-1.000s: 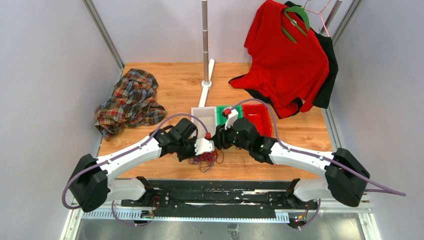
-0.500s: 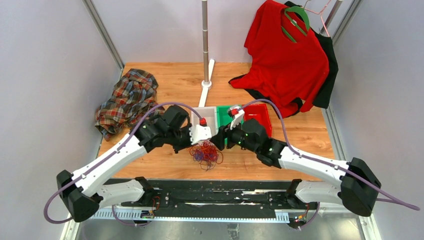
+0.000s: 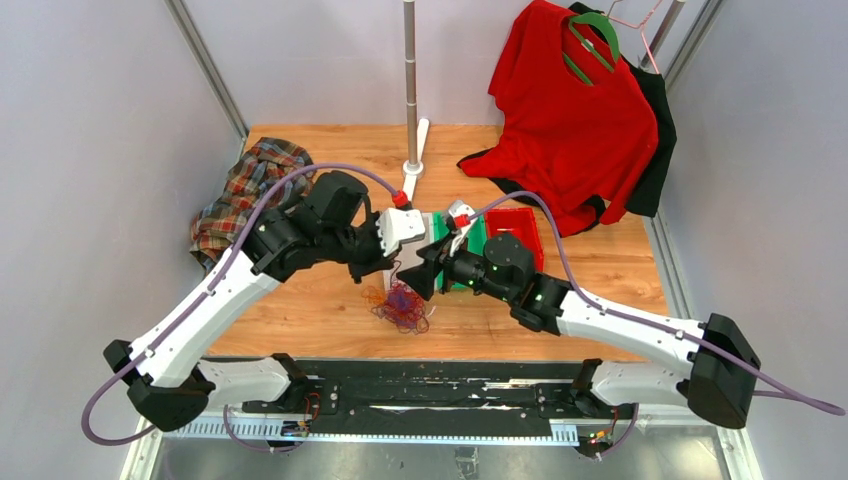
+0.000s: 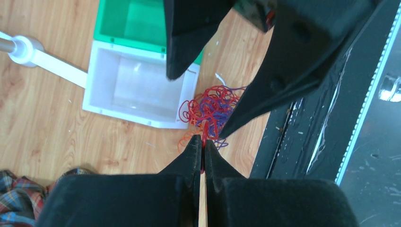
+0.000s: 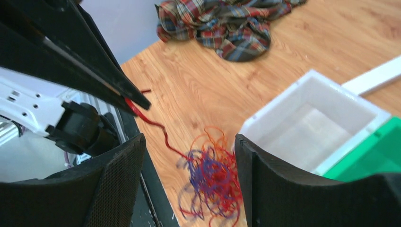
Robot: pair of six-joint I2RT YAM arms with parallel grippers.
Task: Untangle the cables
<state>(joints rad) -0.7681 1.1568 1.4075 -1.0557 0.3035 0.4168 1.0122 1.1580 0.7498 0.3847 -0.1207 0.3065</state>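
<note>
Wooden bench [image 3: 330, 300] between plain grey walls; both arms reach in from the near edge and meet over its middle.

Task item: the cables [image 4: 213, 106] form one loose tangle of red, orange and purple loops. It sits on the bench a little back from the near edge, about midway along it, just off the near corner of the white bin [image 4: 127, 117]. Whether the whole tangle rests on the wood cannot be told; the right wrist view shows it blurred.

Left pincer [image 4: 200, 142]: jaws closed, with the tips nipping a single red strand. That strand runs slack and slanting from the tips down into the tangle, which lies just beyond and below them. The rest of the bundle is clear of this pincer.

Right pincer [image 5: 189, 142]: jaws spread wide, holding nothing. It faces the left pincer from the opposite side. In its own view the tangle appears low between the two fingers; no finger is seen touching it. In the left wrist view its two fingers frame the tangle from above.

Other items: green bin [image 4: 113, 19] touching the white bin's side, red bin [image 3: 515, 235] next along; plaid shirt [image 3: 235, 195] heaped near the far left corner; red shirt [image 3: 570, 130] hanging over the far right corner; upright pole [image 3: 410, 80] at the far edge.
</note>
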